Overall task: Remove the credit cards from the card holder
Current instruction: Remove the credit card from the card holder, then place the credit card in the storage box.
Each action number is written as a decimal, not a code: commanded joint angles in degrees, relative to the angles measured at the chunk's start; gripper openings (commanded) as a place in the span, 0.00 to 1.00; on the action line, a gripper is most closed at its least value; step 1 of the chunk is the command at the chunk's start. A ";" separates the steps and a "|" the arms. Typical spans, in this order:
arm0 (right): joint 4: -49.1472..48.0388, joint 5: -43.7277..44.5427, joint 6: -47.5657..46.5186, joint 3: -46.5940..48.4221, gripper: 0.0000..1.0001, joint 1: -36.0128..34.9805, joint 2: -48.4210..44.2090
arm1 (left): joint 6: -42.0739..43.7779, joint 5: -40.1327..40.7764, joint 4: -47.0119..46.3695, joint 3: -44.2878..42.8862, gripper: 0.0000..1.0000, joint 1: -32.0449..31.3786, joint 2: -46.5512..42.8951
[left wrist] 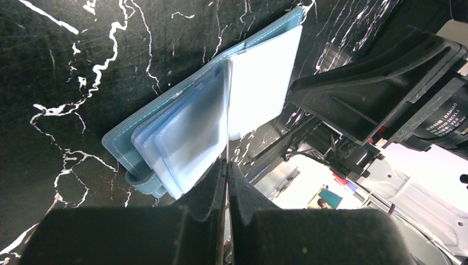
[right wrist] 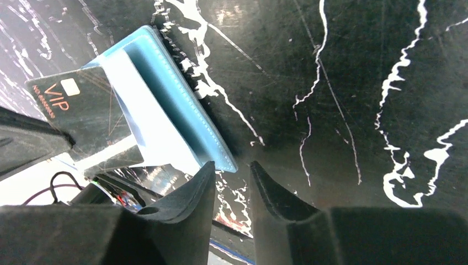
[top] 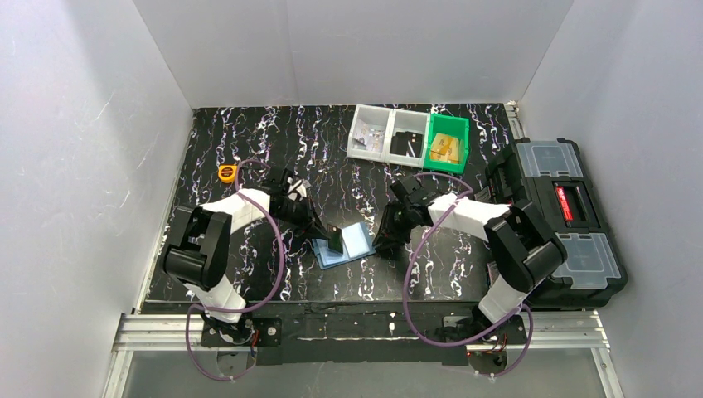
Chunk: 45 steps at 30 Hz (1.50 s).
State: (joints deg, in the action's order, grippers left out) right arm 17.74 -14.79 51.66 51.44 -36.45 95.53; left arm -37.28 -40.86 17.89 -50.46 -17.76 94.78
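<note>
Fingers [left wrist: 205, 194] pinch a thin card [left wrist: 227, 130] edge-on above the open card holder [left wrist: 182, 124].

Bright even light; glare on card holder [left wrist: 264, 77] inside; wrist-view foregrounds blurred.

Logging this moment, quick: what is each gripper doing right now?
Left gripper: closed, holding the black VIP card.
Right gripper: slightly open, empty, beside the card holder.
</note>
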 commanded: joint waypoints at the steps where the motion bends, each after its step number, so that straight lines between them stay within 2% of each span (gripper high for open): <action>1: 3.10 1.65 -1.44 3.13 0.42 0.32 -4.77 | 1.18 -0.05 3.66 -2.20 0.00 0.67 -4.29; 6: 4.72 2.44 -1.72 3.99 0.68 0.89 -8.64 | 1.28 0.08 5.52 -3.51 0.00 1.10 -6.12; 9: 5.21 2.24 -1.99 4.41 0.79 1.19 -11.10 | 0.49 -0.79 5.79 -4.44 0.00 1.40 -7.06; 15: -2.93 -4.96 -1.51 2.34 0.91 1.70 -16.40 | -7.02 -6.71 -0.92 -4.97 0.00 1.64 -10.01; 18: -9.02 -10.04 0.29 1.10 0.92 1.94 -17.76 | -14.19 -11.24 -9.70 -3.38 0.00 1.65 -10.78; 20: -13.51 -12.81 2.36 -0.45 0.92 2.06 -18.46 | -20.18 -13.63 -19.63 -1.75 0.00 1.66 -10.89; 24: -21.80 -15.46 6.77 -3.03 0.88 2.78 -19.26 | -30.75 -16.22 -34.44 0.70 0.00 1.65 -10.20; 30: -28.34 -15.27 10.80 -5.34 0.81 4.59 -21.04 | -34.13 -17.58 -38.89 0.47 0.00 1.44 -9.19; 42: -34.57 -16.59 15.77 -6.18 0.45 5.42 -18.98 | -36.11 -20.51 -43.24 0.28 0.00 -1.44 -6.87; 45: -34.52 -16.48 15.84 -6.24 0.30 5.42 -18.95 | -35.19 -20.53 -42.19 0.18 0.00 -1.97 -6.60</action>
State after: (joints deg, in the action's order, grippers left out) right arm -13.30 -30.24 66.46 45.50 -31.24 76.34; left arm -72.93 -58.87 -23.64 -50.11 -18.90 87.90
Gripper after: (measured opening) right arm 0.367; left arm 0.010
